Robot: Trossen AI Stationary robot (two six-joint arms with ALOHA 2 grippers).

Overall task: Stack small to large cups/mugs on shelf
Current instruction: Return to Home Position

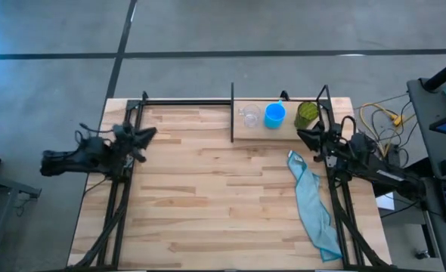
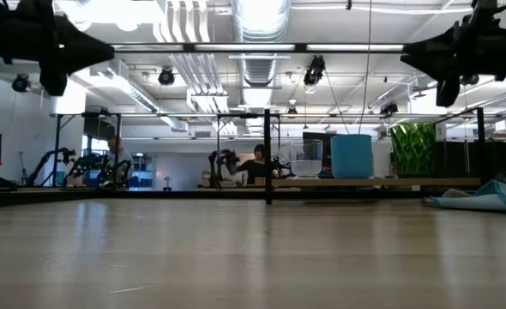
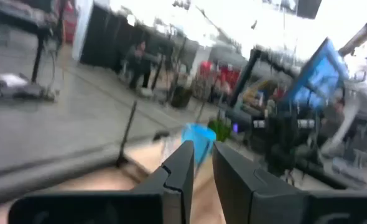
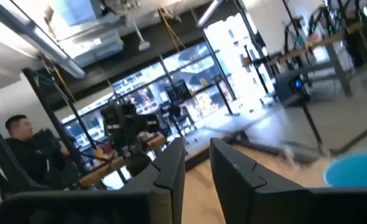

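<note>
Three cups stand upright in a row, each on its base, on the shelf (image 1: 242,133), a light wood board in a black frame at the table's far right. From left to right they are the clear cup (image 1: 250,116) (image 2: 306,159), the blue mug (image 1: 274,115) (image 2: 352,156) and the dark green cup (image 1: 307,115) (image 2: 413,149). My right gripper (image 1: 302,136) (image 4: 197,146) hovers above the table just near of the green cup, its fingers part open and holding nothing. My left gripper (image 1: 149,134) (image 3: 203,149) moves high over the table's left side, likewise part open and empty.
A teal cloth (image 1: 310,204) (image 2: 484,199) lies crumpled on the table's right side, near of the shelf. A black upright post (image 1: 232,113) marks the shelf's left end. Bare wood tabletop (image 1: 208,196) spreads across the middle. People sit in the room beyond.
</note>
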